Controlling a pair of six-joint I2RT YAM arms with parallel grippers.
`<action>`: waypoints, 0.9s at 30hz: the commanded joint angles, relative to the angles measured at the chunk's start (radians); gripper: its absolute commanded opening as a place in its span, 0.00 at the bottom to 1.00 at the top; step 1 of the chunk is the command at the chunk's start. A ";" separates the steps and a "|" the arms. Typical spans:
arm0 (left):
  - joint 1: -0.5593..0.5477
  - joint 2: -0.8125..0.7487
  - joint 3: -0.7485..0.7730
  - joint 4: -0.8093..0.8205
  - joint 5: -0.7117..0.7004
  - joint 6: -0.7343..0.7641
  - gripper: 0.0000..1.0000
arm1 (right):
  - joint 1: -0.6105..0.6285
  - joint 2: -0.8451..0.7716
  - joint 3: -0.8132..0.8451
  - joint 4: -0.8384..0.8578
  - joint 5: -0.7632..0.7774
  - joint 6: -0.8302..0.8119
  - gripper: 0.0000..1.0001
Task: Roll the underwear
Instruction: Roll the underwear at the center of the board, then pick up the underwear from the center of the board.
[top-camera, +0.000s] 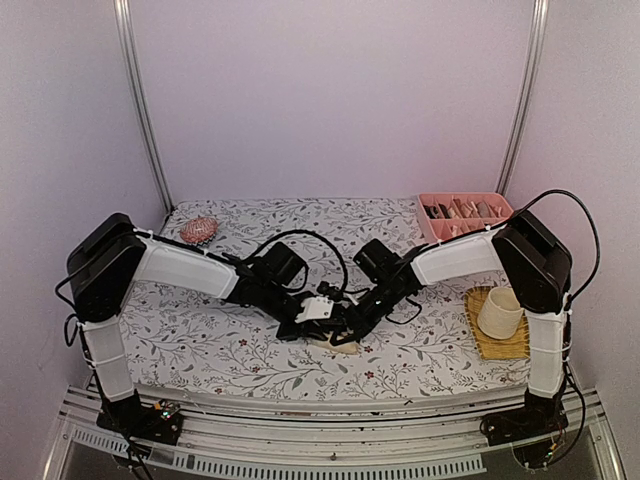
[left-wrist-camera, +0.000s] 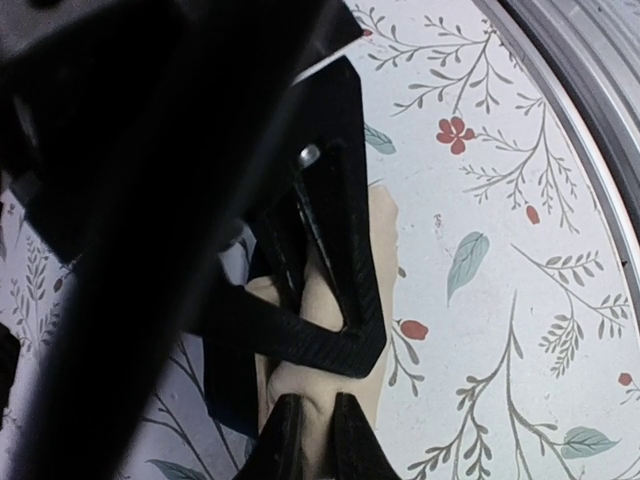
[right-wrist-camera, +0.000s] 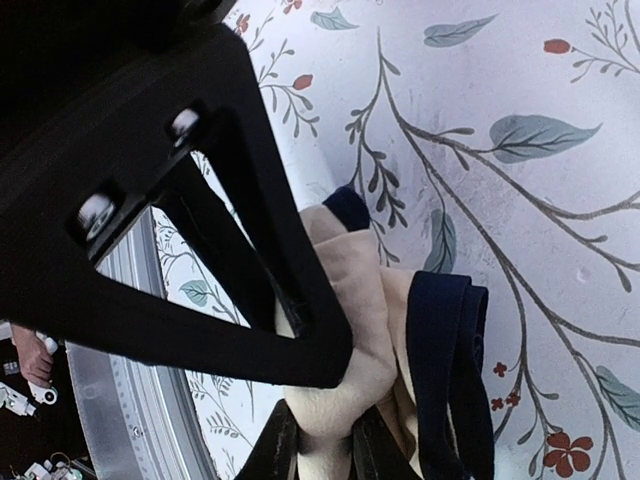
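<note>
Bench (top-camera: 230, 350) surfaced in white sheet printed with grey sprigs, teal leaves and small red flowers. It is enclosed by plain pale lilac walls (top-camera: 330, 100), with aluminium uprights (top-camera: 140, 100) at the back corners and a metal rail (top-camera: 300, 435) along the near edge.

Pink tray (top-camera: 465, 196), divided into compartments, stands at the far right corner. Just nearer than the tray, a cream cup (top-camera: 498, 312) stands upright on a woven yellow mat (top-camera: 500, 348). Well to the left of the tray, at about the same depth, lies a round reddish hairbrush (top-camera: 199, 231).

Beige brief (top-camera: 346, 346) lies nearer than the tray and to its left, about mid-bench and close to the near rail, bunched beneath both arms. Left jaws are almost closed, fingertips (left-wrist-camera: 283, 445) pinching a beige fold. Right jaws are likewise almost closed, fingertips (right-wrist-camera: 275, 450) nipping the beige cloth.

In the right wrist view the bundle is elongate. Its dark edging (right-wrist-camera: 445, 370) runs lengthwise beside the beige folds, roughly in line with the fingers. From above, too little cloth shows to tell which way the long axis points across the bench.
</note>
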 joint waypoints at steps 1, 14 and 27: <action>-0.012 0.043 0.019 -0.036 -0.025 -0.019 0.10 | 0.002 0.002 -0.028 0.003 0.047 -0.008 0.18; -0.012 0.049 0.023 -0.038 -0.055 -0.024 0.01 | -0.026 -0.144 -0.070 0.062 0.161 0.005 0.46; -0.034 0.048 0.041 -0.038 -0.102 -0.045 0.01 | -0.048 -0.084 -0.035 0.021 0.139 -0.012 0.52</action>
